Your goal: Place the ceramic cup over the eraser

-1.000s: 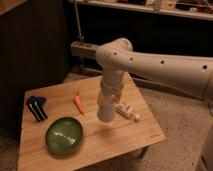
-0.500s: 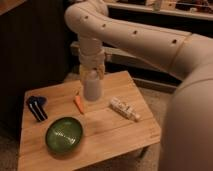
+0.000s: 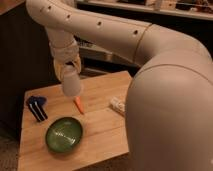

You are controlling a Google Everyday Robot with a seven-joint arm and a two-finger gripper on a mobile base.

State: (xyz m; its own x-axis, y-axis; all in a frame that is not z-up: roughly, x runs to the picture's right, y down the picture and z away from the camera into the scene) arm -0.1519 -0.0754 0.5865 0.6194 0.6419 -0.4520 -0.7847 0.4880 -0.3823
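Holding the ceramic cup clamped in my pincer above the bench; the eraser sits left and nearer in view, long axis slanting toward the camera

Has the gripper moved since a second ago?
Yes. The gripper, holding the ceramic cup, has shifted left: it was right of the carrot, now it is just left of it, nearer the eraser.

Eraser open from above
Carrot and green bowl are set to its right; above the carrot, the ceramic cup is held by the gripper.
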